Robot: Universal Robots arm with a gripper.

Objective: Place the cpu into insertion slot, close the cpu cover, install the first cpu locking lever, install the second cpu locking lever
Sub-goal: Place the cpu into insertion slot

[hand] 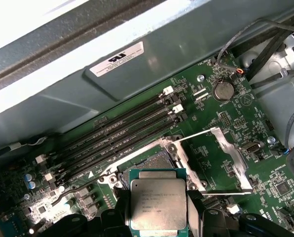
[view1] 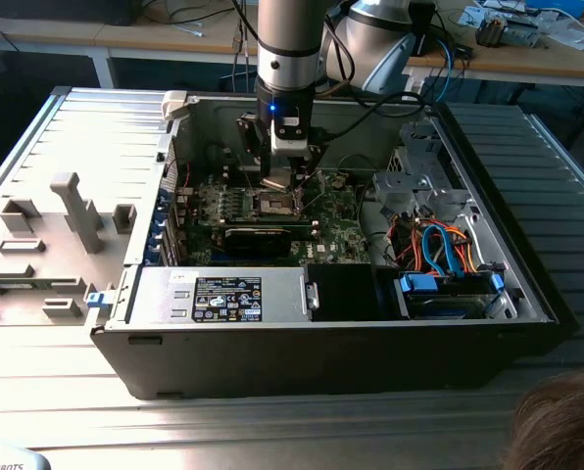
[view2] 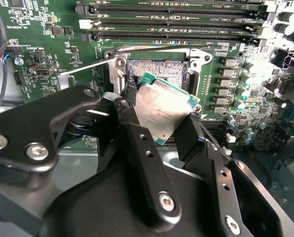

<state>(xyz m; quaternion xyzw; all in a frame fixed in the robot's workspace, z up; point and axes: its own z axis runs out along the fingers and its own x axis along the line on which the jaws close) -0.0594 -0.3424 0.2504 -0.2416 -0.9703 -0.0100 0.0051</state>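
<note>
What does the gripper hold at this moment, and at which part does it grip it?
The gripper holds the cpu, pinched by two opposite edges between its fingers; it is not yet seated in the insertion slot.

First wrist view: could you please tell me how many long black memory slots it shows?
4 memory slots, side by side between the grey case wall and the insertion slot; others may lie outside the picture.

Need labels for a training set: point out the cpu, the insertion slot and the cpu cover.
cpu [hand: 158,205]: first wrist view, centre of its metal top.
insertion slot [view2: 156,66]: second wrist view, its bare contact field.
cpu cover [hand: 232,157]: first wrist view, side bar of the open frame.
</note>
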